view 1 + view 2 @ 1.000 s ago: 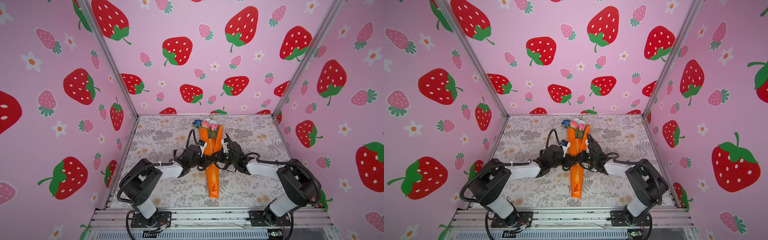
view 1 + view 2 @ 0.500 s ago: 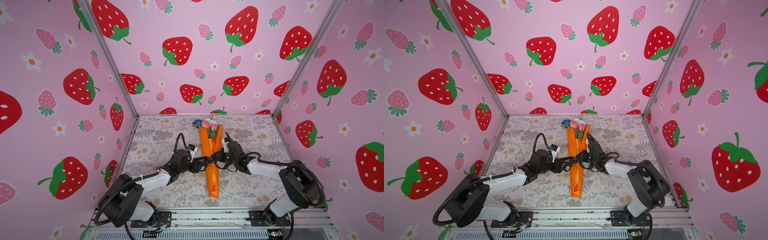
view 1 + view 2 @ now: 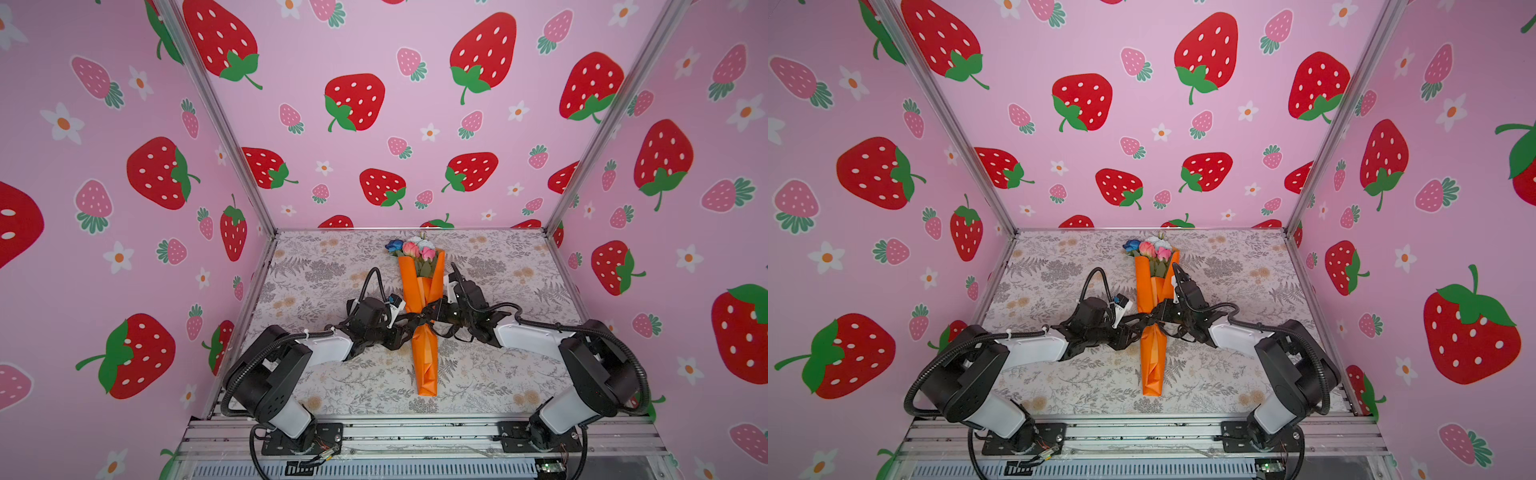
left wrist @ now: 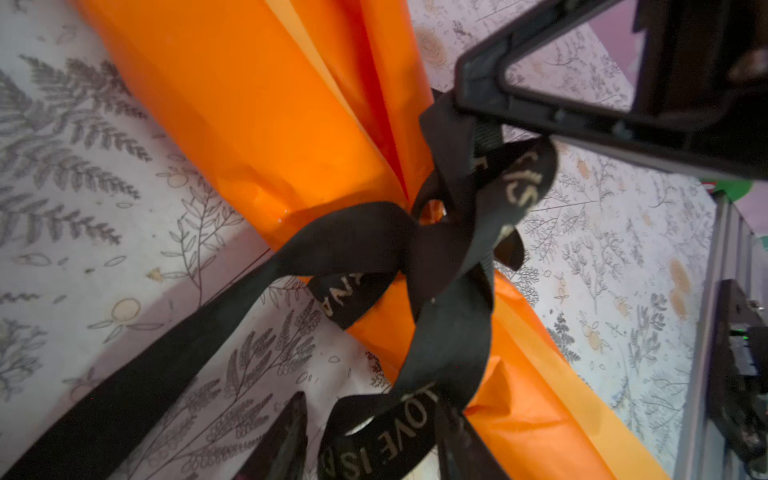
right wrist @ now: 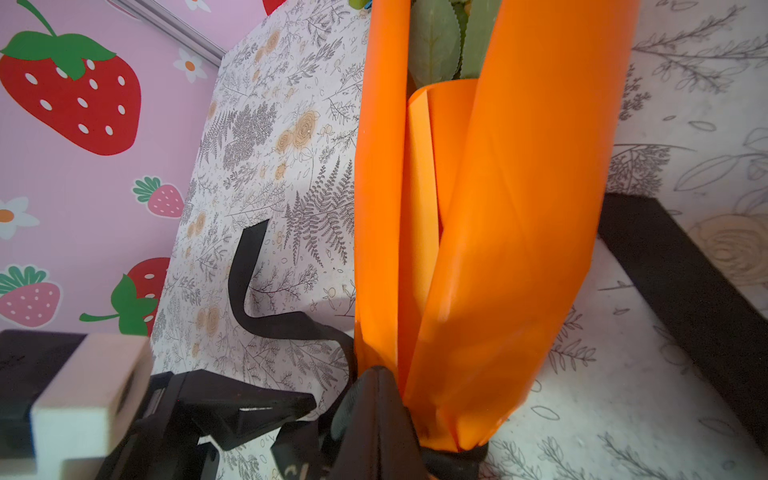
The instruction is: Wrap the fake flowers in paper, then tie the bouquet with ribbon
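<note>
Midway down the bouquet (image 3: 420, 291), my two grippers meet at the waist of its orange wrap (image 4: 270, 124), where a black ribbon (image 4: 357, 237) with pale lettering is crossed into a loose knot. The bouquet lies flat along the middle of the floral mat (image 3: 332, 270), blooms toward the back wall and folded tail toward the arm bases. That puts the tying point within reach of each arm from its own side.

My right gripper (image 4: 461, 110) is clamped shut on a loop of the ribbon and draws it away from the knot, I judge to keep the crossing under tension. My left gripper (image 4: 370, 419) sits just beside the knot. Its fingers (image 4: 286, 432) stand apart on either side of the strand lettered "LOVE IS"; whether they actually pinch that strand I cannot tell.

In both top views the grippers nearly touch over the wrap, the left reaching in from the left of the bouquet and the right from the right, with the bouquet passing beneath them. From the right wrist, a free ribbon tail curls on the mat beside the wrap.

The knot looks slack, so I judge the tie unfinished: the ends need drawing apart to cinch it.
</note>
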Controlling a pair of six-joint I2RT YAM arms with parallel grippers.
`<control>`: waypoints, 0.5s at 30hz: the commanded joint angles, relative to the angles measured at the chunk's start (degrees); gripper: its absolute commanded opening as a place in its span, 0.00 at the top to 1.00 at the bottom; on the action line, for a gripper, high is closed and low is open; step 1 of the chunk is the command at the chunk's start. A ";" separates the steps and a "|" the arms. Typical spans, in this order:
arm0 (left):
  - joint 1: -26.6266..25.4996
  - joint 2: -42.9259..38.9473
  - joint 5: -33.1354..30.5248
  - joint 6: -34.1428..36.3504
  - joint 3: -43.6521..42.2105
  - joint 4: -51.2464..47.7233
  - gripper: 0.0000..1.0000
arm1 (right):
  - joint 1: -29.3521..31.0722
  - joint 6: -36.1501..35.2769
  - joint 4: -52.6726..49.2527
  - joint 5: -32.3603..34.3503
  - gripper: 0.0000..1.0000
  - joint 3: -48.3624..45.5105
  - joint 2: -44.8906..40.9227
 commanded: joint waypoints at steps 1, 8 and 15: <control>0.20 -0.34 1.11 0.14 1.70 1.06 0.70 | 0.08 -0.80 -0.02 0.79 1.00 1.21 -1.55; 0.20 -1.45 0.52 -0.96 0.64 -0.20 0.93 | 0.08 -1.32 -0.16 1.72 1.00 1.25 -2.20; 0.20 -1.88 -1.05 -1.59 1.69 -5.84 1.00 | -0.64 -4.12 -4.09 6.56 1.00 2.39 -4.88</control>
